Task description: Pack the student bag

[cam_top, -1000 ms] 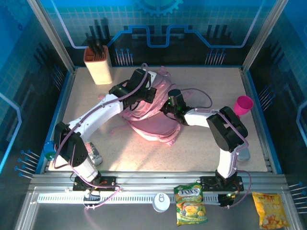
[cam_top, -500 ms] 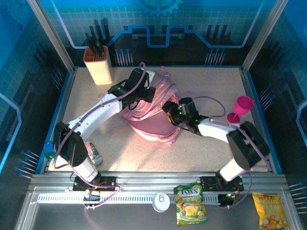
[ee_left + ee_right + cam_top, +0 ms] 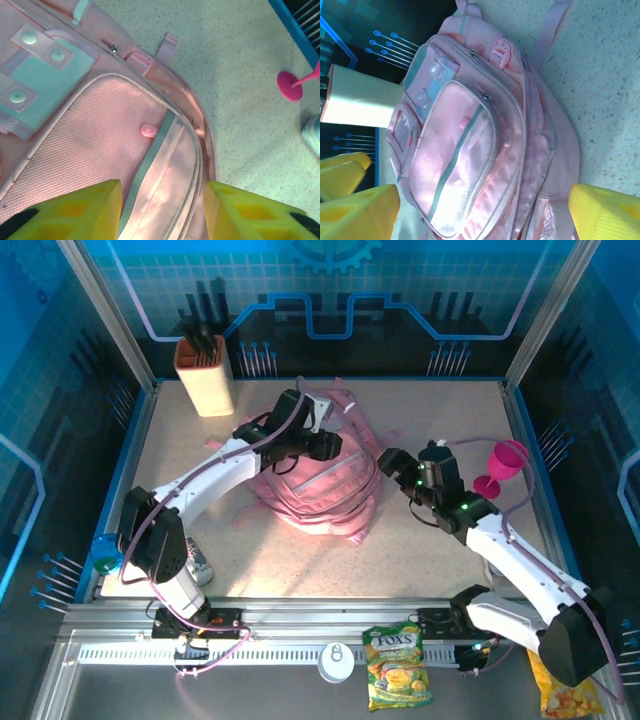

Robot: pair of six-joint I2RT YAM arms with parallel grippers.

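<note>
Left hand [image 3: 332, 446] part-open, empty, above student bag [image 3: 322, 495] mid-counter [image 3: 440, 560]; right hand [image 3: 391, 462] wide, empty, just right of bag.

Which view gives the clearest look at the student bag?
Right wrist: the student bag lies almost whole, front pockets and zips facing the lens. Top external has the left arm across it; left wrist sits close on one pocket.

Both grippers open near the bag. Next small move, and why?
Probably move the left gripper back off the middle of the bag, toward its left edge: the student bag lies flat and is closed over but not zipped, both grippers are open and empty, and the right gripper stands off to the side.
</note>
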